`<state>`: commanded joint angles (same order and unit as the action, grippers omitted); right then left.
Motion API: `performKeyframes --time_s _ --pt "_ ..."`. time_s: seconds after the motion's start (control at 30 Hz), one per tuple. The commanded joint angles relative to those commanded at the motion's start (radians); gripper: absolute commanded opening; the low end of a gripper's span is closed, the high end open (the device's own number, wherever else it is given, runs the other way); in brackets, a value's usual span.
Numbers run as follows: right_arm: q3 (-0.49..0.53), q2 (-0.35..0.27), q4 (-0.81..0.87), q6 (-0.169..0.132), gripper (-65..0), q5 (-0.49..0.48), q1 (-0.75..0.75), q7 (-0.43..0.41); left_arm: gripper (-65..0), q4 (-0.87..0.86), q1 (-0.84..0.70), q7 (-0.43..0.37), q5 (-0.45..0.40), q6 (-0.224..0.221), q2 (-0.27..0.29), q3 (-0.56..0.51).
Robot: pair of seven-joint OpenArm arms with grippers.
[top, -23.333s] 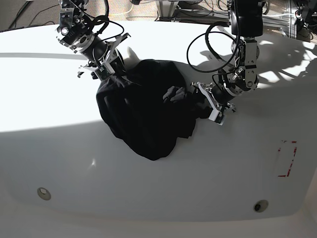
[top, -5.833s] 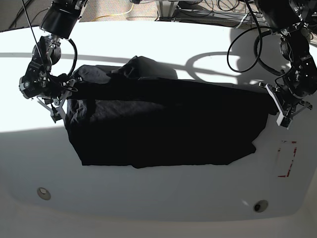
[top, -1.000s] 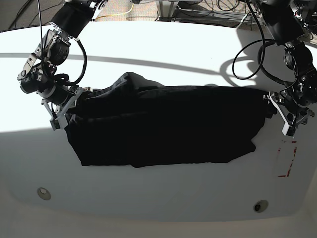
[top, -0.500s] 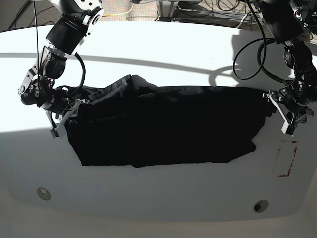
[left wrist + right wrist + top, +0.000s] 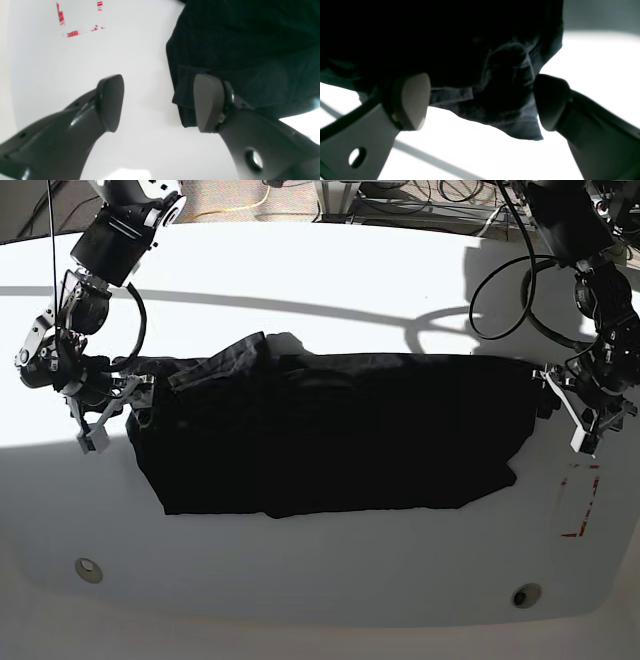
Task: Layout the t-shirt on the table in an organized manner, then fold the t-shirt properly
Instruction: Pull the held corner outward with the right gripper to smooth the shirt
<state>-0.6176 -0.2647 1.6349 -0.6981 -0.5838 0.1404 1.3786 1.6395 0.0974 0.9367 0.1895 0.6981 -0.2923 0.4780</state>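
Observation:
The black t-shirt [image 5: 330,430] lies spread wide across the middle of the white table [image 5: 320,280], with a bunched fold [image 5: 225,352] at its back left. My right gripper [image 5: 112,415] is at the shirt's left edge and stands open. In the right wrist view a rumpled cloth edge [image 5: 495,117] sits between the spread fingers [image 5: 412,100], which do not pinch it. My left gripper [image 5: 567,412] is open at the shirt's right edge. In the left wrist view the shirt's corner [image 5: 185,100] lies against the right finger [image 5: 208,102], and bare table lies between the fingers.
A red dashed rectangle mark [image 5: 578,500] lies on the table just in front of the left gripper and shows again as the red mark [image 5: 75,32]. Two round metal discs [image 5: 88,568] [image 5: 526,595] sit near the front edge. Cables and frames crowd the space behind the table.
My right gripper has let go of the shirt's left edge and drawn back to the left. The raised cloth at the back left stands about as high as before. The left arm has barely moved.

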Motion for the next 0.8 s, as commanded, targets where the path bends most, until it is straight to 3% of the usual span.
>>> performKeyframes --time_s 0.3,0.8 --pt "0.002 0.071 0.089 0.000 -1.6 -0.002 -0.109 0.009 -23.6 0.002 0.000 0.000 0.000 0.000 0.002 0.000" --pt "0.003 0.089 -0.057 0.000 -1.6 0.005 -0.006 -0.035 -23.9 0.002 -0.020 -0.002 0.000 0.000 0.003 0.000"
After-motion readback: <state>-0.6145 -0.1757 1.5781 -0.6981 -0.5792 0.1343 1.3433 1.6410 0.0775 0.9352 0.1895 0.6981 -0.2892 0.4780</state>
